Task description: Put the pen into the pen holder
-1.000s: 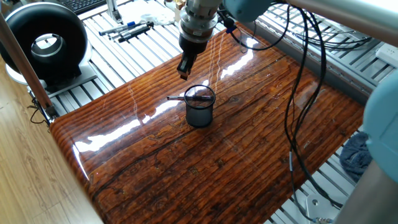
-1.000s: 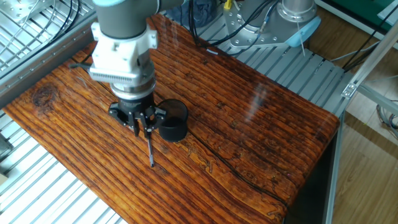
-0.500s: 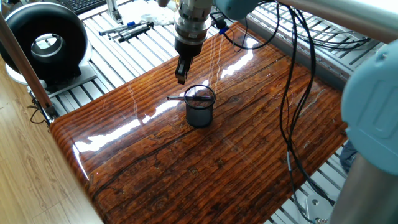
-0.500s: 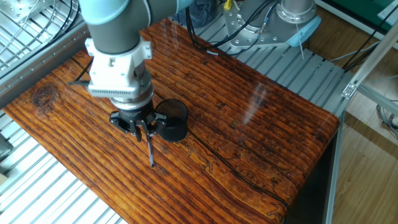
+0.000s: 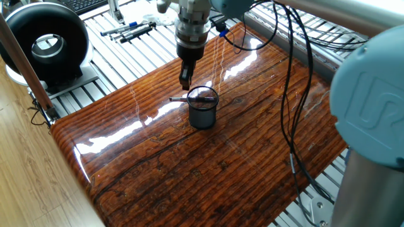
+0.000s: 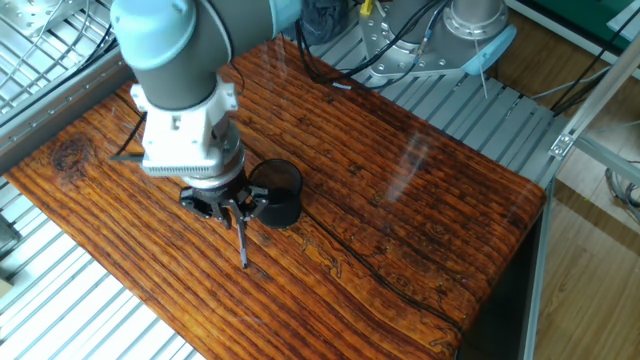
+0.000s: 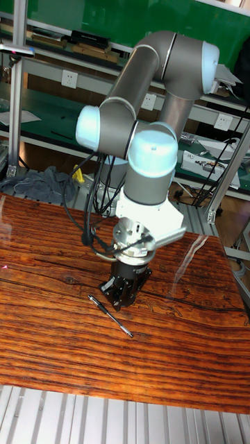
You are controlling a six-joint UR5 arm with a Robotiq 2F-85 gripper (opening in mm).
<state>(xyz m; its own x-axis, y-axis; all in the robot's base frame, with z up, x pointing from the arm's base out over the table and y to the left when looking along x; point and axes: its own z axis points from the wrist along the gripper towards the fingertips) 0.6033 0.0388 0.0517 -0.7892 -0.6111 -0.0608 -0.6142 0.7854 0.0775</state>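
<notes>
The tall fixed view hides the holder (image 5: 202, 107) behind the jaws (image 7: 119, 297); pen (image 7: 110, 315) lies on worktop (image 7: 42, 333) just below-left of them, jaws narrow, empty.

The table top (image 5: 240, 151) is dark striped wood under a glossy varnish that mirrors the lights. Around it runs ribbed, matt silver metal framing (image 5: 126, 63). The pen holder (image 5: 202, 107) is dark see-through wire mesh. The arm (image 7: 149, 139) has smooth, satin grey and pale blue shells. A blue cloth (image 7: 35, 184) lies crumpled at the far left.
</notes>
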